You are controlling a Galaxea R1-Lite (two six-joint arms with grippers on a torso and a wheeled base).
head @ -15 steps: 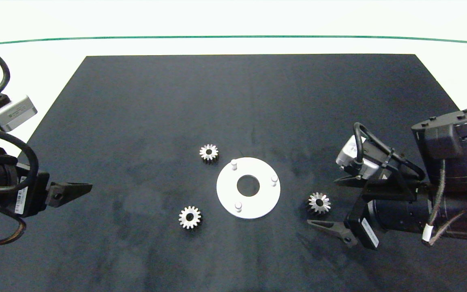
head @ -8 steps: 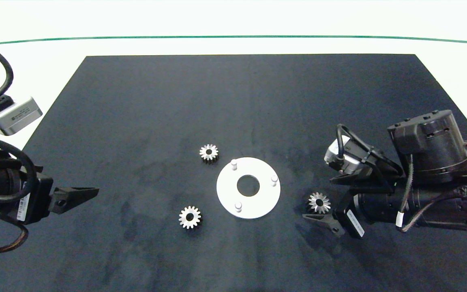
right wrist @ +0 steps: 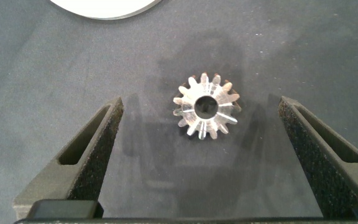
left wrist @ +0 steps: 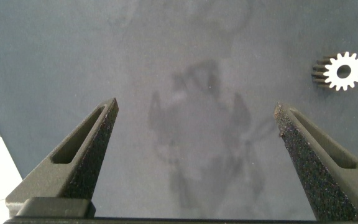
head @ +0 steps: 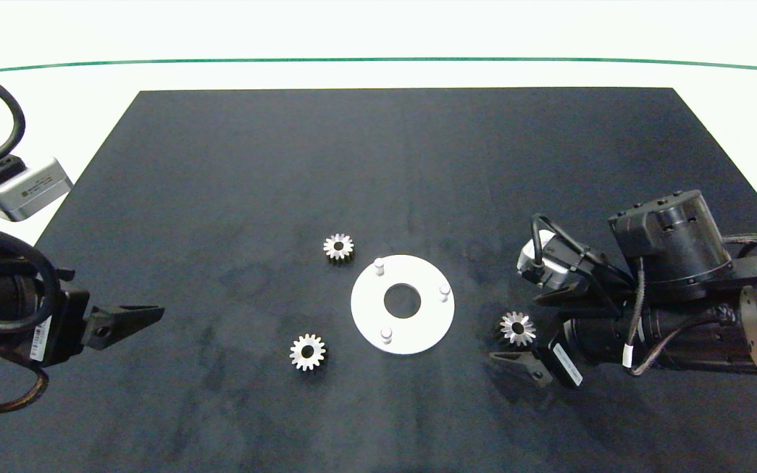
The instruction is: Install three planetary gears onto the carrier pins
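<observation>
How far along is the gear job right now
Nothing is installed yet: all three pins on the white disc are bare. In hand: the right gripper is open around the right gear, which lies flat on the mat, not gripped. The left gripper is open near the mat's left edge. Left: all three gears, including the far gear and near gear.

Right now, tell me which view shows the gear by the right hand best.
The right wrist view: the gear fills the centre, between the open right hand. The head view shows it small. The left wrist view misses it.
</observation>
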